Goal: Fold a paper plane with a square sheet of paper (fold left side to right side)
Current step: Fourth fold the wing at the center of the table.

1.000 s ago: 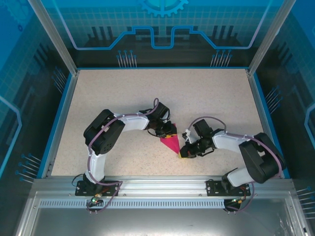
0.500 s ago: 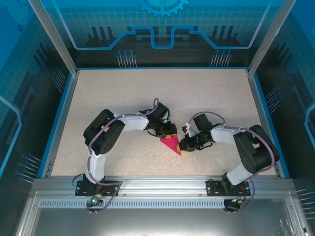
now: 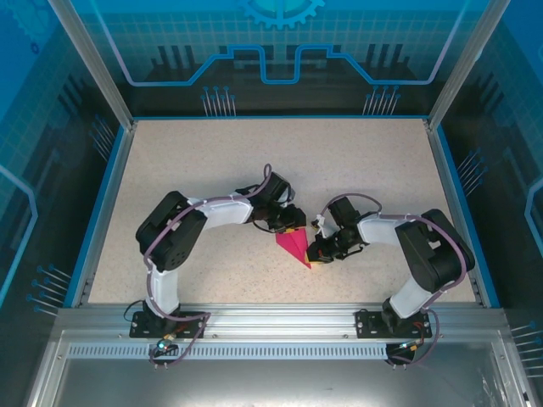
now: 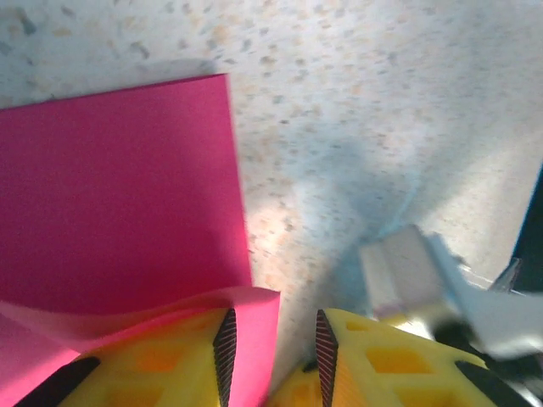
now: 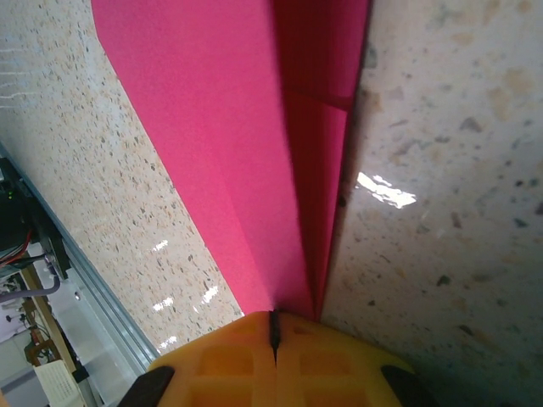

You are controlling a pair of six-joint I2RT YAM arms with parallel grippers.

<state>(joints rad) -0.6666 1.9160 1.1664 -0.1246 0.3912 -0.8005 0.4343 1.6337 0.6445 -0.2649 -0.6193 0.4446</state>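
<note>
Currently pink paper [image 3: 294, 245] lies folded mid counter [image 3: 212, 170]; right claw [image 5: 273, 329] clamped on its tip, left claw [image 4: 273, 343] apart, lifted flap [image 4: 254, 307] between; best lay flap over slowly, edges matched, tip pinned.

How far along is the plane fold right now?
Done: the pink paper is creased into a narrow pointed shape, with layered folds visible from the right wrist. In hand: the right gripper is shut on its tip, and the left gripper stands open with a curled-up flap between its jaws. Left: that flap is not yet pressed flat, and further folds probably remain.
</note>
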